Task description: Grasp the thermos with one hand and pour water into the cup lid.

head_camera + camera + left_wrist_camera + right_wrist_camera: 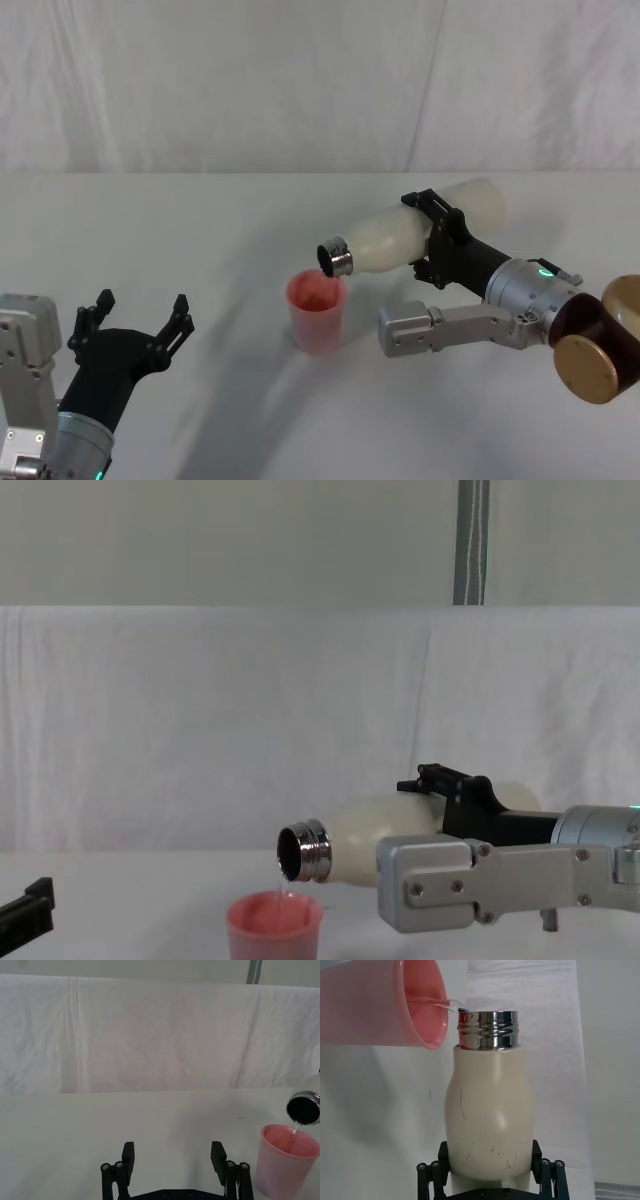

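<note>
The right gripper clamped the thermos around its lower body, fingers closed on both sides. The thermos lay tilted almost level, its chrome neck well beyond the fingertips and just above the cup lid. A thin stream ran into the cup lid. For a clean pour, the tilt should increase slowly, keeping the neck over the rim. The left gripper was parked, fingers spread.
</note>
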Controlling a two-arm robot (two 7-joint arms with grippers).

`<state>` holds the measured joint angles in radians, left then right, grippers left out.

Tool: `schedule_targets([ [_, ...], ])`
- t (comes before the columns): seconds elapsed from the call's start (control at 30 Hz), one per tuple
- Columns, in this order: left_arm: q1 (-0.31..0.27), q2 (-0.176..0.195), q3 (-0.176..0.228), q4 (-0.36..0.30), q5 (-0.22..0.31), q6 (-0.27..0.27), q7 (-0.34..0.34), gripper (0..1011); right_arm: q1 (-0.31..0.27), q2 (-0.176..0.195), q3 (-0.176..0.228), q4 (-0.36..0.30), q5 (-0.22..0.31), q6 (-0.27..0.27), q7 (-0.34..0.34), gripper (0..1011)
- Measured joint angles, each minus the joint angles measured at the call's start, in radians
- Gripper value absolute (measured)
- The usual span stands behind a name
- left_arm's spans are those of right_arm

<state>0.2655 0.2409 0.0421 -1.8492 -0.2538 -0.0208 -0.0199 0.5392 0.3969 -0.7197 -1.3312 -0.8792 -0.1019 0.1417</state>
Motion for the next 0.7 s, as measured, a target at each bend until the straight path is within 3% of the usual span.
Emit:
schedule_targets([
  [0.7, 0.000, 0.000, 0.000, 0.000, 0.000, 0.000, 0.000, 1001, 0.004, -0.001, -0.001, -0.005, -0.001, 0.001, 0.005, 958],
])
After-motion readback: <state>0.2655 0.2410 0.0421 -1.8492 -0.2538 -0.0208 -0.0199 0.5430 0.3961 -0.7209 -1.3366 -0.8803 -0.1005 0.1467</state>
